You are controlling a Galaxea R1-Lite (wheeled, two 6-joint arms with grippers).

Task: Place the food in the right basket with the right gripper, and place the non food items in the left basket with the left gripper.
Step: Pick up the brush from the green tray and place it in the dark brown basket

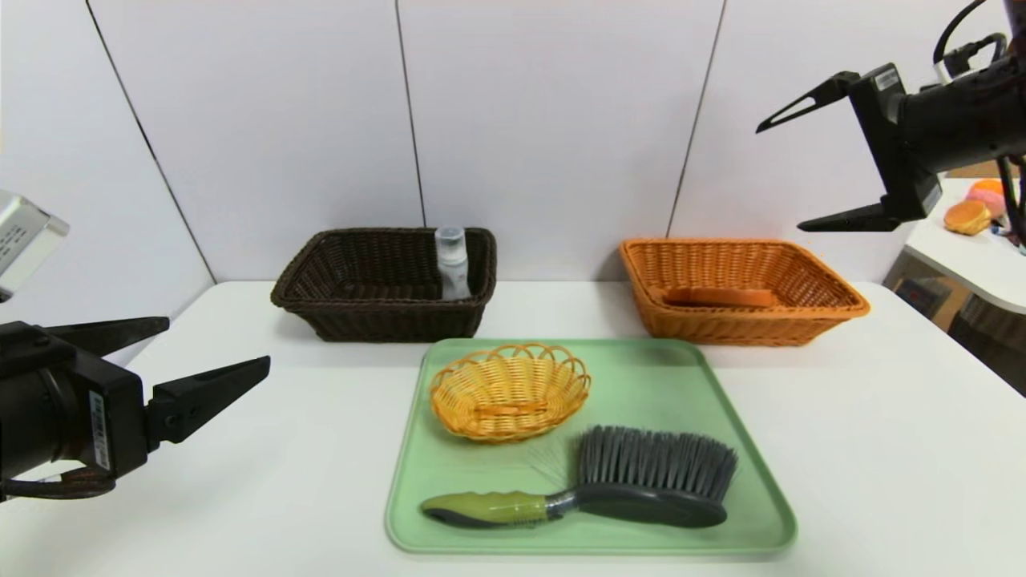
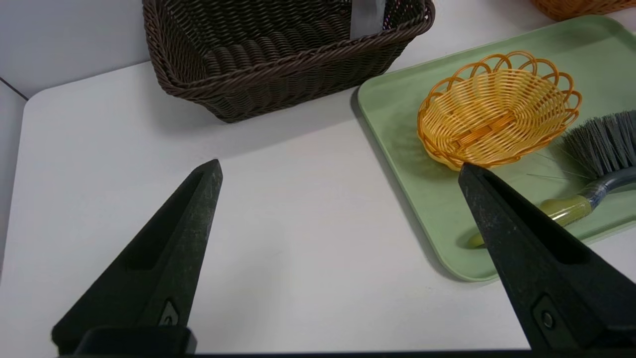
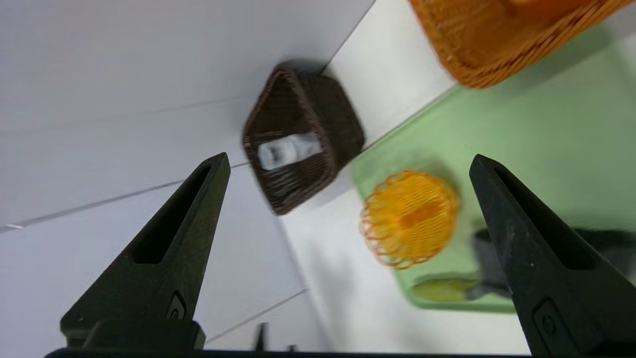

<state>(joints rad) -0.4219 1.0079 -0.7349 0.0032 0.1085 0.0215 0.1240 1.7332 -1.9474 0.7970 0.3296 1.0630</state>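
**Food is in; 2 non-food items left for my left side**

My right gripper hangs high above the right side of the table, up and toward me from the orange basket, with its jaws spread wide and nothing between them. An orange-brown food item lies flat on that basket's floor, so I judge my right-hand share of the sorting done for what I can see here.

My left gripper hovers high over the bare white table, left of the green tray, jaws wide apart and empty. The dark brown basket sits at the back left with 1 clear bottle standing inside against its right wall.

On the tray, 2 things remain: a small yellow wicker basket at the rear, and a brush in front of it, its green handle pointing toward my left side and its grey bristles facing the back. Neither looks like food, so both go to the dark basket.

The next move, as I judge it, is mine on the left: reach right across the tray's edge, come down over the brush handle, and close across its narrow width. The handle lies nearest me and offers a firm grip; the wicker basket's open rim would need a pinch on 1 wall.
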